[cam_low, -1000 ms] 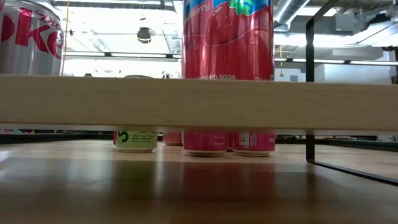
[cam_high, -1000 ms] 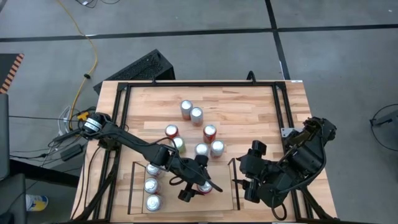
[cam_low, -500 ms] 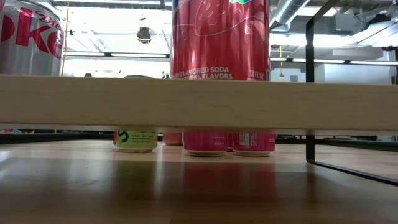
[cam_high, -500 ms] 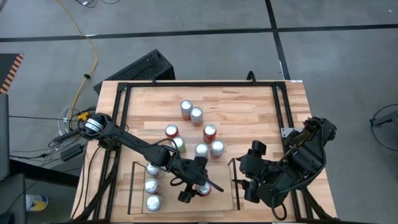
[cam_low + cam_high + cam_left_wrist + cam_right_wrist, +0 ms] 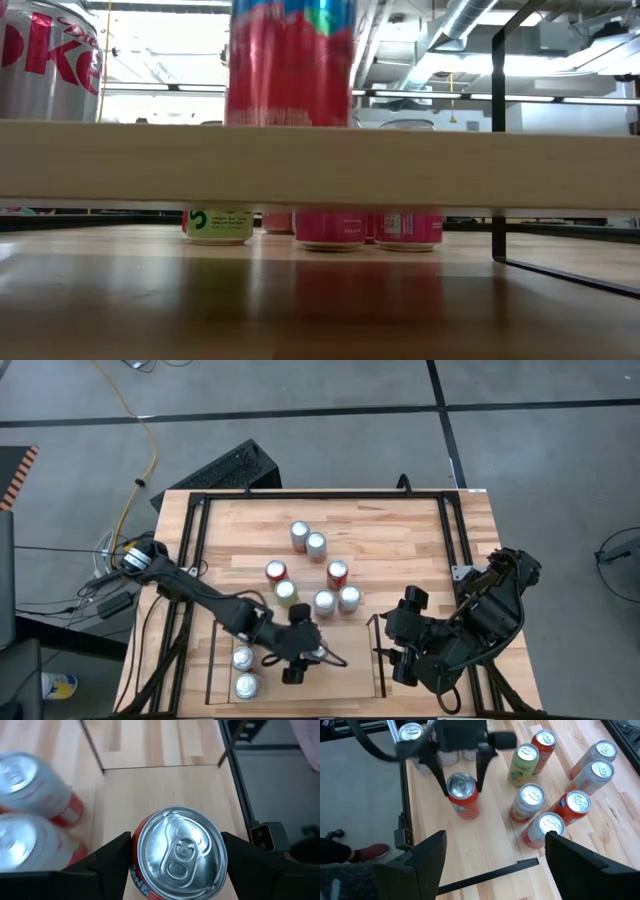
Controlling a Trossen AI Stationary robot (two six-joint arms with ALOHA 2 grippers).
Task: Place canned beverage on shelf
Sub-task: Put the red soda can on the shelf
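My left gripper (image 5: 300,652) is shut on a red can with a silver top (image 5: 177,852) over the shelf (image 5: 352,682), a low bay with thin black rails and a light plank floor at the table's near edge. The right wrist view shows this can (image 5: 463,795) between the left gripper's fingers. In the low view the can (image 5: 290,60) stands above the plank's front edge (image 5: 450,165), which hides its bottom. Three silver cans (image 5: 244,672) stand on the shelf's left end. My right gripper (image 5: 400,660) is open and empty beside the shelf's right rail. My left gripper pinches the red can's upper wall (image 5: 451,790) between its two fingers (image 5: 114,862), one on each side just below the rim. The fingers come from above, pointing down. The can is upright; I cannot tell whether its bottom touches the shelf floor.
Several loose cans stand on the table beyond the shelf, among them a green one (image 5: 286,592), a red one (image 5: 337,572) and silver ones (image 5: 308,539). A black metal frame (image 5: 200,510) runs around the tabletop. The shelf floor to the right of the red can is bare (image 5: 160,785).
My left gripper has carried the red can toward the table's left edge, along the shelf toward the silver cans. The can has stayed upright in the shut fingers. My right arm has kept still.
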